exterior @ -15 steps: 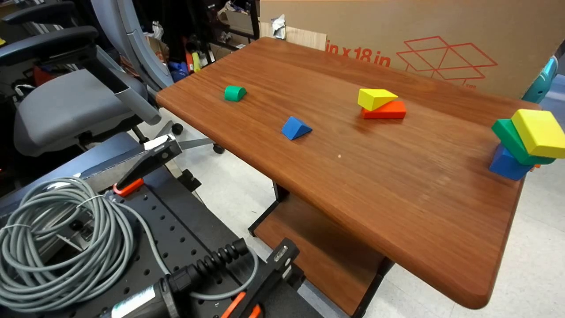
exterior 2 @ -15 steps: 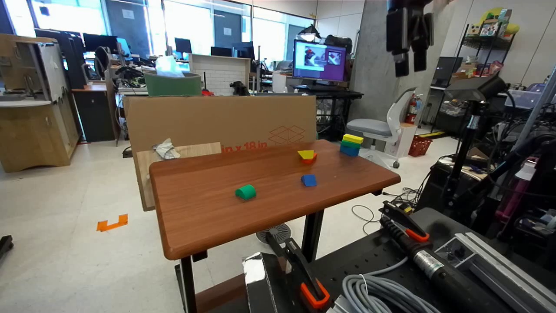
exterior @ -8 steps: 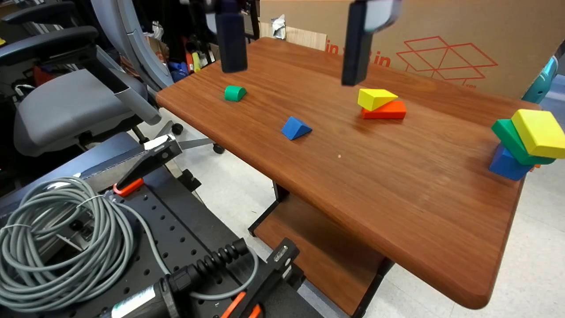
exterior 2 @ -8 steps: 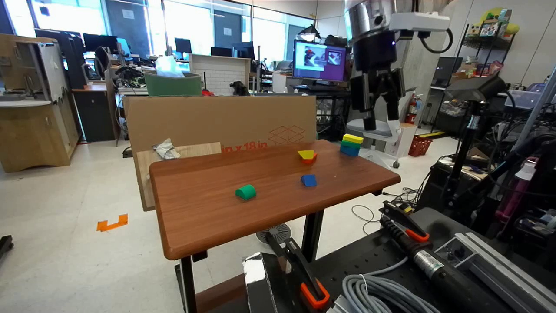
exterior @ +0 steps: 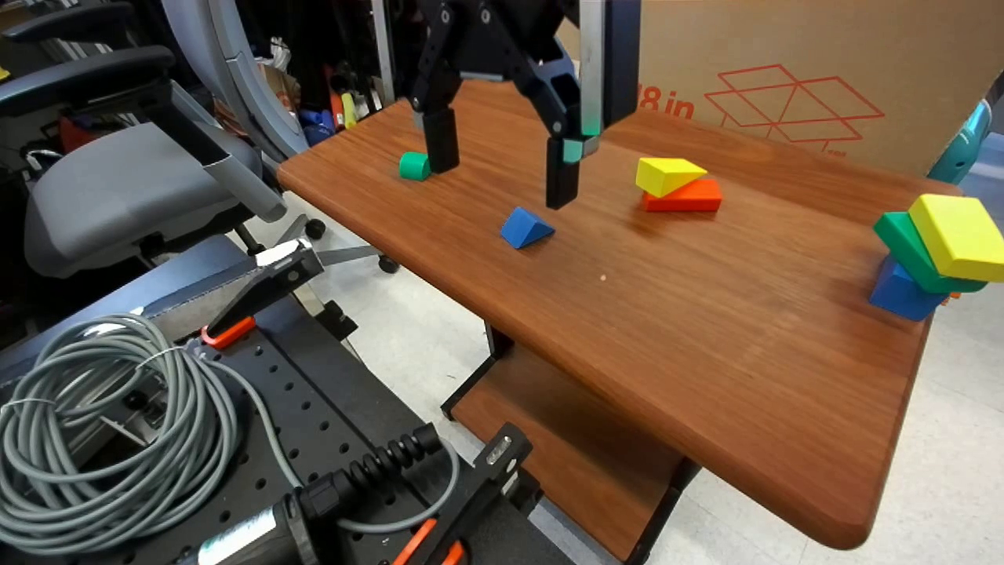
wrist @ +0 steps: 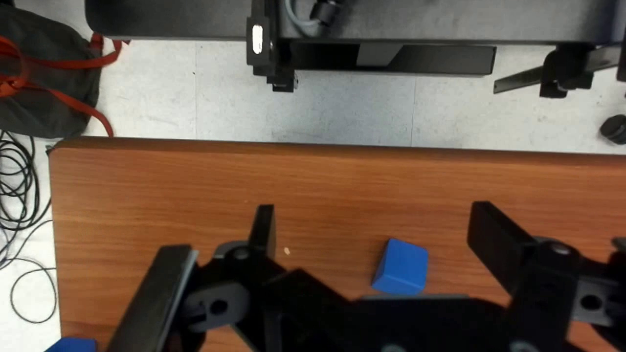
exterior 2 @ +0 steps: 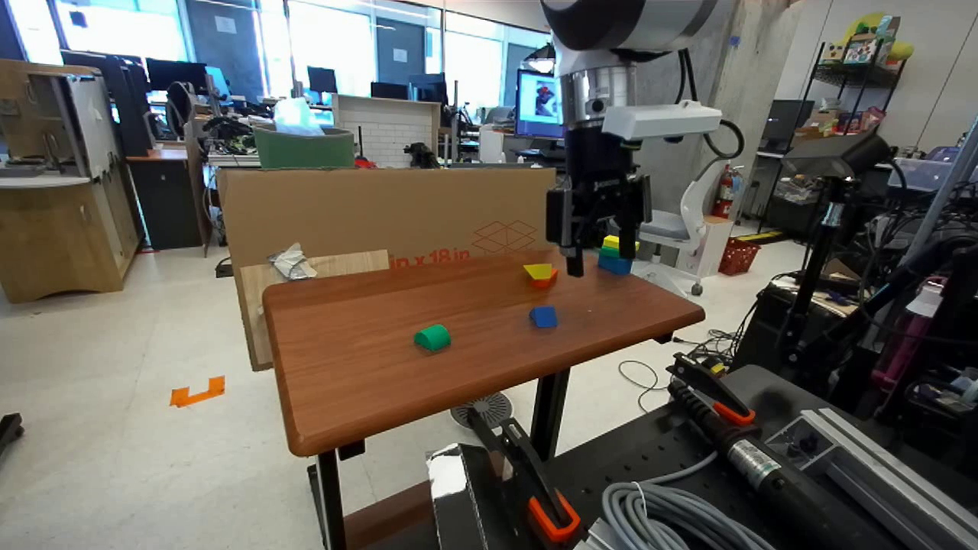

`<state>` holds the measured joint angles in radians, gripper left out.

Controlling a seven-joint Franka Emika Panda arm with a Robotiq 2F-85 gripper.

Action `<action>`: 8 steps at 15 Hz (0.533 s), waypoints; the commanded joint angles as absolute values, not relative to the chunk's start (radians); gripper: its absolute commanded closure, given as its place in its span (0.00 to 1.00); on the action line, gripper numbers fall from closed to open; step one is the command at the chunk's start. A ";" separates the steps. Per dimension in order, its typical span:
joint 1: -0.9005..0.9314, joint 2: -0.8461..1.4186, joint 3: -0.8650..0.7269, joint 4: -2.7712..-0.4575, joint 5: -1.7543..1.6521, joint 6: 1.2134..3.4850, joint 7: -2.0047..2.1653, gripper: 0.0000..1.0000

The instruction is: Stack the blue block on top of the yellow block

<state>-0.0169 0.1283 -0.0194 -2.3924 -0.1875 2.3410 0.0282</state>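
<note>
The blue block (exterior: 525, 227) is a small wedge lying on the table, and it also shows in an exterior view (exterior 2: 543, 317). A yellow wedge (exterior: 665, 176) rests on a red block (exterior: 690, 196); it also shows in an exterior view (exterior 2: 538, 271). Another yellow block (exterior: 958, 235) tops a stack at the table's end. My gripper (exterior: 503, 179) is open and empty, above the table. In the wrist view, the blue block (wrist: 403, 264) shows between the spread fingers of the gripper (wrist: 374, 209), below them and untouched. The yellow wedge is out of the wrist view.
The end stack has a green block (exterior: 918, 249) over a larger blue block (exterior: 902, 290). A small green rounded block (exterior: 412, 165) lies near the table's other end, partly behind a finger. A cardboard sheet (exterior 2: 367, 206) stands behind the table (exterior 2: 344, 367).
My gripper has come down from high up, out of view in an exterior view, to above the table near the blue block. It stays open. The blocks have not moved.
</note>
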 commanded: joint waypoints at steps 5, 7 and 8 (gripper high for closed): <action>-0.001 0.272 -0.035 -2.347 -0.186 2.558 0.147 0.00; 0.002 0.308 -0.038 -2.342 -0.176 2.638 0.162 0.00; 0.004 0.322 -0.037 -2.343 -0.170 2.675 0.164 0.00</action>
